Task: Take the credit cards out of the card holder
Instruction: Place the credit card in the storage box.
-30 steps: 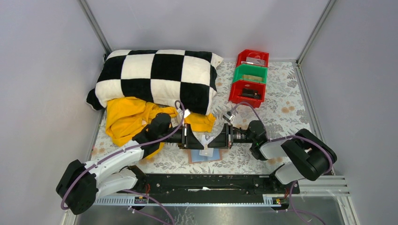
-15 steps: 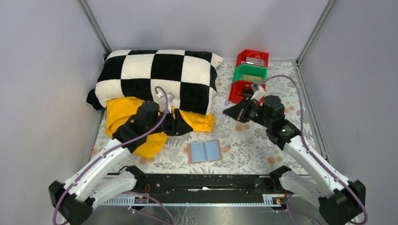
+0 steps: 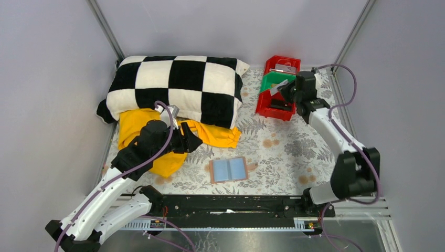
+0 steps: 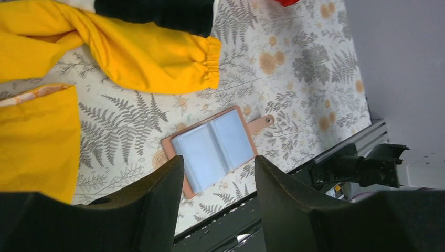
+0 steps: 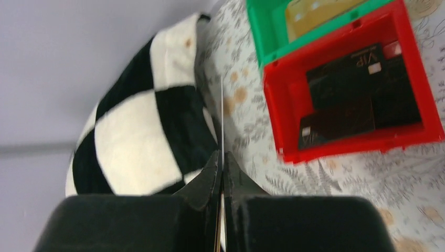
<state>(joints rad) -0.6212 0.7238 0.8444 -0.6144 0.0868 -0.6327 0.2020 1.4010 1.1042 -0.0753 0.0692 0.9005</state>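
**Card holder open on the table, right gripper pinching a card by the bins**

A black-and-white checkered pillow (image 3: 176, 86) lies at the back of the floral-patterned table (image 3: 294, 152). Toward the near side from the pillow's right end, and well apart from it, the tan leather card holder (image 3: 228, 169) lies flat and open, grey-blue panels up.

A crumpled yellow cloth (image 3: 141, 134) touches the pillow's near edge. The left gripper (image 4: 216, 168) hovers over this cloth, its fingers spread with nothing between them.

Just right of the pillow, a red plastic bin (image 5: 362, 144) holds dark, near-black credit cards (image 5: 357, 84). It touches a green plastic bin (image 5: 262, 31) behind it.

The right gripper (image 5: 221, 157) hangs by these bins, clamped on a thin card (image 5: 222, 115). The card is seen edge-on, so its face cannot be told.
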